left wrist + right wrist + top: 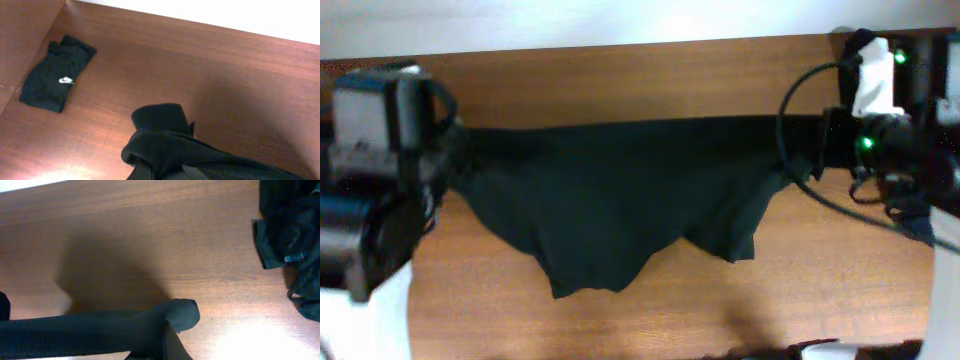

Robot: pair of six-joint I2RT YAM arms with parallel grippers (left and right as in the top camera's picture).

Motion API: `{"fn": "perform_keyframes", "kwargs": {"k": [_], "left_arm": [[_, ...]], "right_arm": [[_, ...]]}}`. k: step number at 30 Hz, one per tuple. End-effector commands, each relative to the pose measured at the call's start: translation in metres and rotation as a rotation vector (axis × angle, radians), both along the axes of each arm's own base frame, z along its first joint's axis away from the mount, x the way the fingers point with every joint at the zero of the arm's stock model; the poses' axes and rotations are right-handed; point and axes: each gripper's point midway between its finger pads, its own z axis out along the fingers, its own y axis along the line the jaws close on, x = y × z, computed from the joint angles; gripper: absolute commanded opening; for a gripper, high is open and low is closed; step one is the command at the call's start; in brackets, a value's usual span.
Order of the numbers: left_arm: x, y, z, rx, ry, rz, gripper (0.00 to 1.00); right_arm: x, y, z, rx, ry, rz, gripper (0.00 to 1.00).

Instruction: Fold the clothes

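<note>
The black garment (620,200) hangs stretched over the middle of the table (620,80), top edge taut, lower hem sagging unevenly; the left end effector (460,150) and right end effector (817,140) are each clenched on a bunched end of it. Pulling wider could slip a thin pinch free and drop that side; laying it down with the hem this ragged would likely trap creases.

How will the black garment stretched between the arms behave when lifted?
Probably very floppy: the black garment sags in uneven points below its taut top edge. Likely light for its size: grips at its two ends alone seem to carry it.
</note>
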Motion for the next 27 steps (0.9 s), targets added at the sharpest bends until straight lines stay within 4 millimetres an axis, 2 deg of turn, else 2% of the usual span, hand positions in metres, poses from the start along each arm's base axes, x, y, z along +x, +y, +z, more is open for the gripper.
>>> {"fn": "perform_keyframes", "kwargs": {"k": [1, 5, 9, 12, 18, 20, 27], "left_arm": [[0.024, 0.016, -0.008, 0.063, 0.006, 0.091, 0.0], [0.06, 0.013, -0.013, 0.079, -0.028, 0.101, 0.0], [0.089, 0.008, -0.027, 0.089, -0.02, 0.092, 0.0], [0.105, 0.005, -0.047, 0.099, 0.029, 0.089, 0.0], [0.145, 0.002, -0.092, 0.113, 0.102, 0.094, 0.01], [0.161, 0.0, -0.105, 0.113, 0.103, 0.094, 0.07], [0.21, -0.008, -0.155, 0.114, 0.111, 0.093, 0.07]], "right_arm": [[0.023, -0.02, -0.013, -0.096, 0.018, -0.065, 0.04], [0.055, -0.019, -0.023, -0.101, 0.007, -0.066, 0.04], [0.084, -0.017, -0.035, -0.101, 0.001, -0.066, 0.04], [0.102, -0.015, -0.051, -0.104, 0.028, -0.065, 0.04], [0.14, -0.013, -0.097, -0.111, 0.104, -0.061, 0.04], [0.155, -0.012, -0.111, -0.112, 0.108, -0.061, 0.04], [0.205, -0.008, -0.149, -0.109, 0.079, -0.062, 0.04]]}}
